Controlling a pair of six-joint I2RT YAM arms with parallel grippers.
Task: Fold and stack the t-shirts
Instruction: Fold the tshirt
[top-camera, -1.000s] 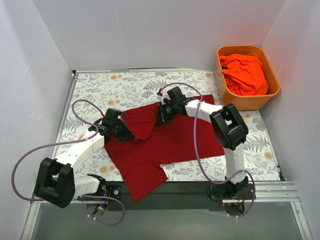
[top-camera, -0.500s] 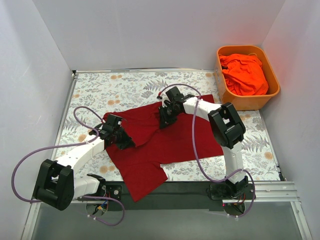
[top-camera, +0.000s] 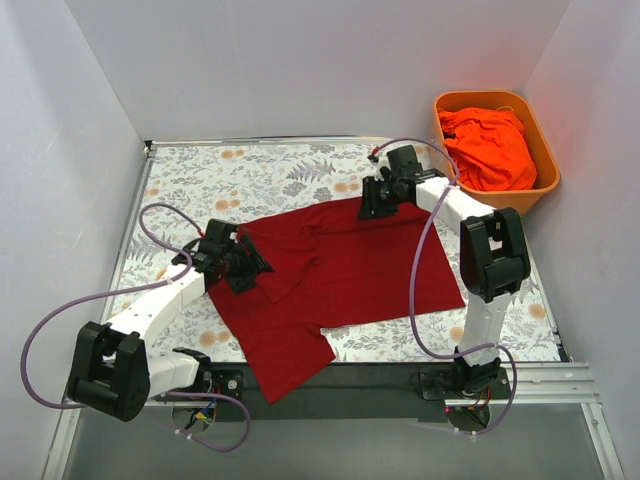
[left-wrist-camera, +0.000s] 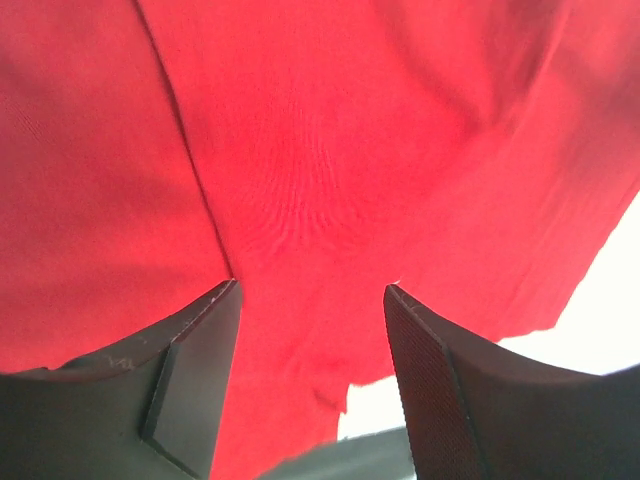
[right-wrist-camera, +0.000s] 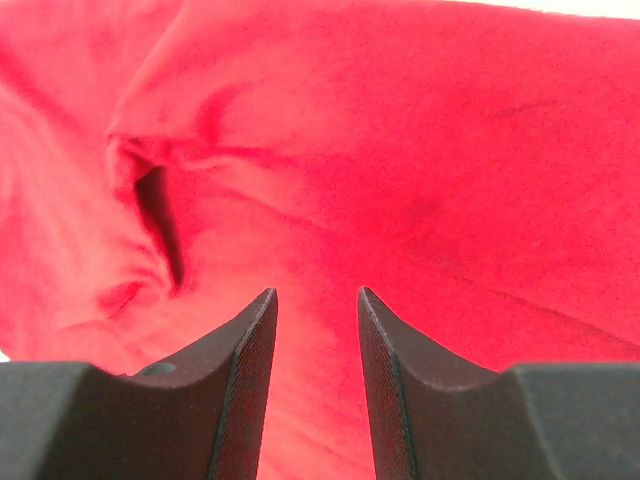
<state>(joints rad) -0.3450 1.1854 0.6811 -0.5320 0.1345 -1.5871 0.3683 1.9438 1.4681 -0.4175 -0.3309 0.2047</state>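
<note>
The dark crimson t-shirt (top-camera: 350, 270) lies spread across the middle of the table, one sleeve hanging toward the near edge. My left gripper (top-camera: 256, 268) hovers over its left part, open, with only cloth (left-wrist-camera: 320, 150) beneath the fingertips and nothing between them (left-wrist-camera: 310, 292). My right gripper (top-camera: 370, 206) sits at the shirt's far edge, open by a narrow gap (right-wrist-camera: 317, 295) above wrinkled red cloth (right-wrist-camera: 420, 160). The bright orange-red t-shirt (top-camera: 490, 148) is bunched up inside the tub.
The orange plastic tub (top-camera: 498, 206) stands at the back right corner. The floral table top (top-camera: 250, 175) shows behind and left of the shirt. White walls close in three sides. Purple cables loop from both arms.
Both grippers have opened and let go of the crimson cloth, which now lies flatter. The right arm has swung back and right to the shirt's far edge. The left gripper has barely moved.
</note>
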